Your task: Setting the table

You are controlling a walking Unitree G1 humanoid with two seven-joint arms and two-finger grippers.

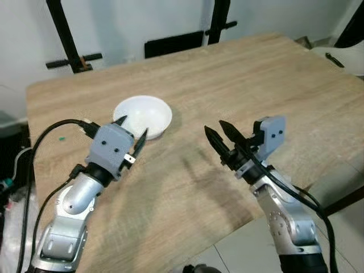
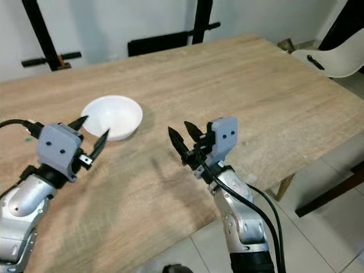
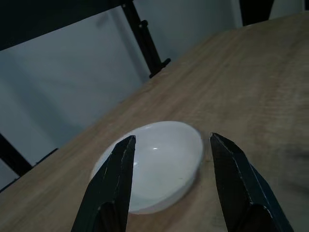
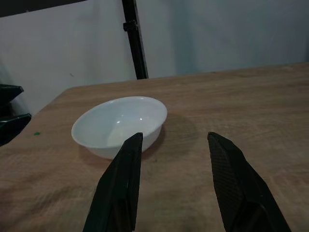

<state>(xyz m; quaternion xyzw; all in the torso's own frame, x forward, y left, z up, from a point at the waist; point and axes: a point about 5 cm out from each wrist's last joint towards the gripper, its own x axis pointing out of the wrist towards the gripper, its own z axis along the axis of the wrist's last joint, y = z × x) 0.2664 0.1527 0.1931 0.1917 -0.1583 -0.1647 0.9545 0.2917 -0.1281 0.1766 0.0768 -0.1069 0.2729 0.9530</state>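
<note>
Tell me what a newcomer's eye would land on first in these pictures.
The white bowl stands out first: it sits upright, with nothing in it, toward the robot's left on the light wooden table. Next come the two hands held above the table's near part: the left hand open just short of the bowl's near rim, and the right hand open farther right, fingers aimed toward the bowl.

wall: pale wall behind the desk | stands: black metal stands upright against it, one with an orange-tipped crossbar | panel: dark flat panel at the far edge | chair: white chair far right | floor: light tiled floor | cable: black cables at left
</note>
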